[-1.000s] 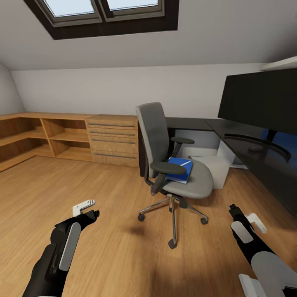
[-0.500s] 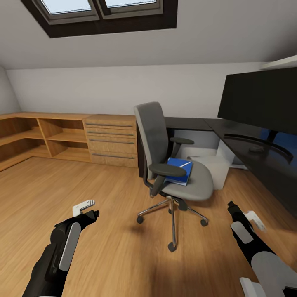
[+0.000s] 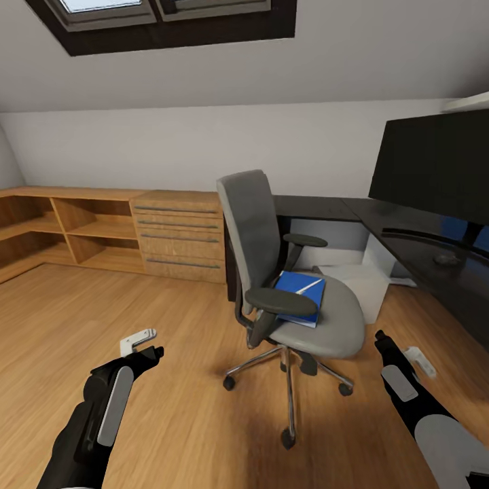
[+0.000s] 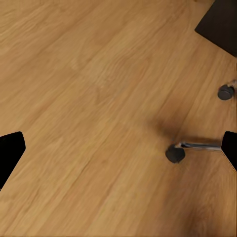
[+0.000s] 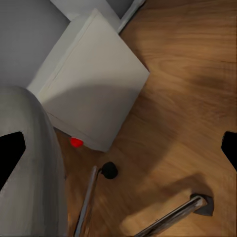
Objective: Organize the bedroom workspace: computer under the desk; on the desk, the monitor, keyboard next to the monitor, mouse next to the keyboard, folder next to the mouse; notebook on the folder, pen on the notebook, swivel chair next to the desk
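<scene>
Swivel chair before the desk; folder with probably a pen on its seat; computer behind; wooden cabinet beside. Left gripper and right gripper both spread, empty.

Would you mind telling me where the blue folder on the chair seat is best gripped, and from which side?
Probably its front edge. The folder lies flat on the swivel chair seat, behind the near armrest, so come from the open front of the seat. The right pincer is nearer that side.
</scene>
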Robot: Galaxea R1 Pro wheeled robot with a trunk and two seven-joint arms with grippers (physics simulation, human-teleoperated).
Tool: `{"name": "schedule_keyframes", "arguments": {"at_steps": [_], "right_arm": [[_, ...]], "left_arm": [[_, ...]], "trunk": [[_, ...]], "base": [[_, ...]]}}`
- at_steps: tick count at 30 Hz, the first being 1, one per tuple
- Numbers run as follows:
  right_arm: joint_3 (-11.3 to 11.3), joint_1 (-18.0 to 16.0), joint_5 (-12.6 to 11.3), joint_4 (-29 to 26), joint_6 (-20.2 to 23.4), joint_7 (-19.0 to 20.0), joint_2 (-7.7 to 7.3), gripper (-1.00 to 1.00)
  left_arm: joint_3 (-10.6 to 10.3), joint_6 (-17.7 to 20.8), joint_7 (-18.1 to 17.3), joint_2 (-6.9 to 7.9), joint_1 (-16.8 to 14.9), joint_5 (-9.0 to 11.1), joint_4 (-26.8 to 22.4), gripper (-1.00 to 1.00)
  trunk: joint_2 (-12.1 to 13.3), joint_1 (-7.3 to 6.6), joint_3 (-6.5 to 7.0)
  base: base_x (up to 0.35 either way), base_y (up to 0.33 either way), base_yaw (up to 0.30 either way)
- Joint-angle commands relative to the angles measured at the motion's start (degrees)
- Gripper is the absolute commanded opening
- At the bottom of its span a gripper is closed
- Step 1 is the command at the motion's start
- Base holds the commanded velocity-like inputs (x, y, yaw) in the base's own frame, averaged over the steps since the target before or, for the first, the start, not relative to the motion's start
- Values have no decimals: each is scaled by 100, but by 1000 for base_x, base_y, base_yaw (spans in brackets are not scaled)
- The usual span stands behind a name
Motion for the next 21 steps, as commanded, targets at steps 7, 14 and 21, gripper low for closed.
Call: {"name": "schedule_keyframes", "arguments": {"at_steps": [7, 14, 21], "right_arm": [[20, -2, -67, -12, -17, 6, 2, 100], [21, -2, -68, -17, -19, 10, 11, 100], [21, -2, -68, -14, -16, 7, 20, 100]], "left_arm": [[13, 16, 44, -4, -4, 61, -5, 100], [14, 19, 44, -4, -4, 64, -5, 100], [8, 19, 44, -4, -4, 63, -5, 100]], "trunk": [[-2, 2, -6], [-2, 2, -6], [-2, 2, -6]], "base": [[321, 0, 0], [321, 0, 0], [170, 0, 14]]}}
